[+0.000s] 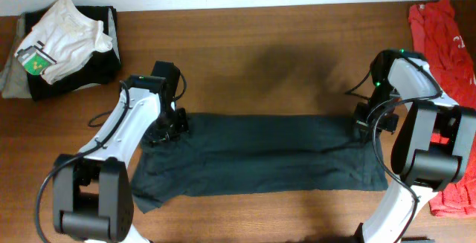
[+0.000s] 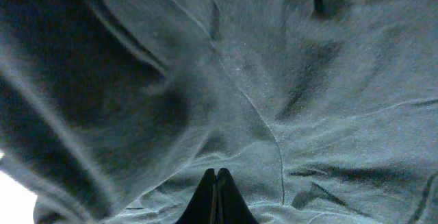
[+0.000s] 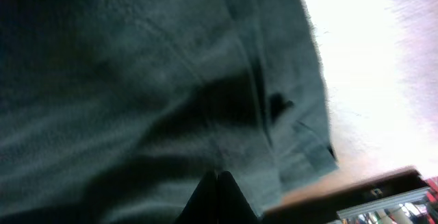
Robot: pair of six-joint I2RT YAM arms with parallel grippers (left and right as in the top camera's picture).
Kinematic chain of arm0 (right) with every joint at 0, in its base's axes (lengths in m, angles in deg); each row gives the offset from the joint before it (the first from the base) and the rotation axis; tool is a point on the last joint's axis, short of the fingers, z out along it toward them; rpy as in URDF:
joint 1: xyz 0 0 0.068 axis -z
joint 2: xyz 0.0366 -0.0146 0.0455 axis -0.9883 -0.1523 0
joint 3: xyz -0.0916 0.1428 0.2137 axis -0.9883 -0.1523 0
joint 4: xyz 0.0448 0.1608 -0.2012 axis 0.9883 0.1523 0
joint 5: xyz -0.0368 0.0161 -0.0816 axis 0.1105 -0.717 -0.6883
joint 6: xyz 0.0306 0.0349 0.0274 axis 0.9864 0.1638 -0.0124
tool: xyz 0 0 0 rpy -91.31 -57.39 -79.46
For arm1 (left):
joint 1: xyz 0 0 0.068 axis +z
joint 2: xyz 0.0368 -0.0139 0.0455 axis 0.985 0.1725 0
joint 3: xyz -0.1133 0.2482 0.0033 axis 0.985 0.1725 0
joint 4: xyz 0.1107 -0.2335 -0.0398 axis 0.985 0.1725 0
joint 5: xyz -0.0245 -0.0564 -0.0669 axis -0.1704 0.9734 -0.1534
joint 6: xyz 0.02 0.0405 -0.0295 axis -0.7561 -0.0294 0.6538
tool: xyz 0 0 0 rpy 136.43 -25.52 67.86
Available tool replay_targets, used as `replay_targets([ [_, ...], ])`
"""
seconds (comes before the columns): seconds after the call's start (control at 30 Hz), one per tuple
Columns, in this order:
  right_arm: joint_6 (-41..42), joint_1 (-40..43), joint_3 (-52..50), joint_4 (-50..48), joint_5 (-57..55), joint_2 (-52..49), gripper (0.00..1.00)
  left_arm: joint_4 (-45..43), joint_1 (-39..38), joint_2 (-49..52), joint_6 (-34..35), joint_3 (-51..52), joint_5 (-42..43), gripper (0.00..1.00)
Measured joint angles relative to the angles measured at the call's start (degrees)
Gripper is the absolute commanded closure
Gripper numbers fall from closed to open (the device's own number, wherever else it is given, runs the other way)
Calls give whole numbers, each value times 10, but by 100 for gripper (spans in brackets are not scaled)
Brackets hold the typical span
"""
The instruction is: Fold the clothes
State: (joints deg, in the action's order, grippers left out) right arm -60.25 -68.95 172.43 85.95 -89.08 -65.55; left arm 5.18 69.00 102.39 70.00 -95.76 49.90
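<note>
left claw (image 2: 217, 176) and right claw (image 3: 217, 177) are closed, pinching the far corners of the black fabric t-shirt (image 1: 260, 154), folded into a long band on the brown wooden table (image 1: 260, 65). i judge cross folds remain; red fabric t-shirt (image 1: 446, 35) lies unfolded.

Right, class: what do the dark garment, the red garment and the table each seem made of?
Dark garment: soft knit fabric, probably cotton jersey, matte; it creases and shows stitched seams close up. Red garment: similar soft cloth, crumpled, matte. Table: wood or wood-look laminate; brown streaky grain, slight sheen.
</note>
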Motion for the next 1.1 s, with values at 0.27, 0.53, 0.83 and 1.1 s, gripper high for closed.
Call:
replay_targets([
  [0.27,4,0,-98,-78,15,9,96,-22,21,62,0,44,8,99],
  [0.53,31,0,-105,-90,12,15,87,-100,147,32,5,123,84,99],
  [0.83,37,-36,-108,-167,73,35,83,-141,297,30,35,137,162,99],
  [1.1,38,-87,-83,-219,116,31,82,-125,401,55,16,62,96,75],
])
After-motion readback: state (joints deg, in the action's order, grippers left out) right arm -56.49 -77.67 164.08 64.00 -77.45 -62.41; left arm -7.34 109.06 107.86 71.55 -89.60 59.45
